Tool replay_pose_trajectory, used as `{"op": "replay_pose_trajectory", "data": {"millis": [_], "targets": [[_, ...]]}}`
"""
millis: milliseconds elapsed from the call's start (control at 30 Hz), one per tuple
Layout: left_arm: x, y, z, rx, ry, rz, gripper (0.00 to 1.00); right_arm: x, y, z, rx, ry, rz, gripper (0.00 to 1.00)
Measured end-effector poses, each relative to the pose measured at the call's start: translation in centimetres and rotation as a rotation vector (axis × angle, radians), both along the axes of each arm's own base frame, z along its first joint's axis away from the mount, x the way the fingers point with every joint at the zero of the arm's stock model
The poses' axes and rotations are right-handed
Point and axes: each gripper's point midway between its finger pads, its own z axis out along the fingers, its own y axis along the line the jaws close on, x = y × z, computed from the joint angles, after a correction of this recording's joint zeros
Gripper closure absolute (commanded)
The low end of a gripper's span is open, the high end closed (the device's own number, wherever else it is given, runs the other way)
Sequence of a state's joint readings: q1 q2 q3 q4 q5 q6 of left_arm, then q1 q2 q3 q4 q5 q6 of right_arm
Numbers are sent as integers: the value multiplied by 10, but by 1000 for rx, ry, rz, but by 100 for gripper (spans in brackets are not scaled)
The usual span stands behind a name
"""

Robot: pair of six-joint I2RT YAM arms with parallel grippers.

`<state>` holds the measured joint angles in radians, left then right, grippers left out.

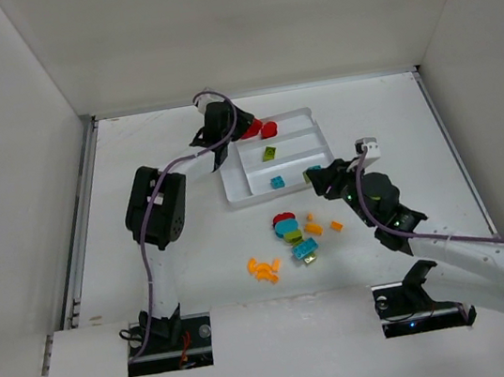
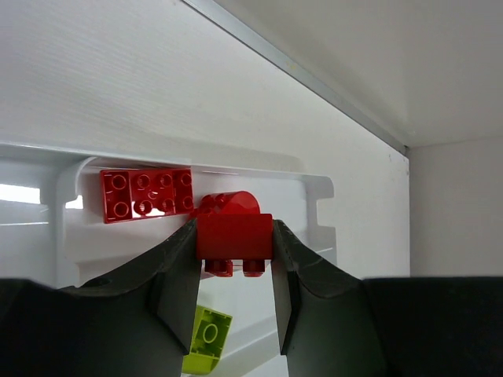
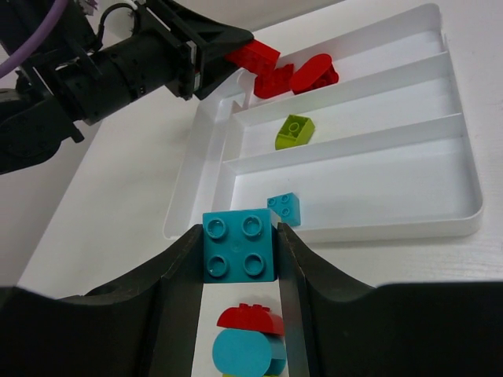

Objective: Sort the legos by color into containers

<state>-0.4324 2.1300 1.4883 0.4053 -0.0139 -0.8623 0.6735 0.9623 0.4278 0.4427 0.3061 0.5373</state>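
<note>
The right gripper (image 3: pixel 240 236) is clamping a teal brick (image 3: pixel 240 258) between its two fingers, and the studs are facing the wrist camera. It is hanging over the worktop (image 1: pixel 132 149), just outside the near wall of the tray (image 3: pixel 377 229), toward the right end of that wall in the top view. Close to it, before the same wall, loose legos are lying in a pile (image 1: pixel 292 235): one red, some teal and some lime. A few orange bricks (image 1: pixel 264 269) are lying a little apart, more toward the near edge of the worktop.

The left gripper (image 2: pixel 233 228) is gripping a red brick (image 2: pixel 233 239) by two opposite sides, with the studs pointing to the bottom of its wrist view. It is hovering at the far left corner of the tray, over the far slot. Whether this brick is touching the tray, I cannot tell. Two more red pieces are resting in the far slot: a long red brick (image 2: pixel 148 194) and a rounded red piece (image 2: pixel 236 202) just behind the held one.

A lime brick (image 3: pixel 295 131) is lying in the second slot, and a small teal brick (image 3: pixel 283 206) in the third slot, near its left end. The tray is sitting in the far half of the worktop, about the middle, turned at an angle to the edges.
</note>
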Motion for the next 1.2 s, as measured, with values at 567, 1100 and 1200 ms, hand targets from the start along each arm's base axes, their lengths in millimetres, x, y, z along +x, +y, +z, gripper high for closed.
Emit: {"op": "replay_pose_trajectory", "data": {"millis": [567, 1100, 1200], "targets": [[6, 18, -30, 29, 55, 130, 66, 0, 4, -2, 1, 4, 14, 74], [-9, 21, -43, 42, 92, 136, 43, -1, 6, -2, 2, 4, 22, 74], [-15, 24, -37, 49, 87, 135, 41, -2, 7, -2, 2, 4, 26, 74]]}}
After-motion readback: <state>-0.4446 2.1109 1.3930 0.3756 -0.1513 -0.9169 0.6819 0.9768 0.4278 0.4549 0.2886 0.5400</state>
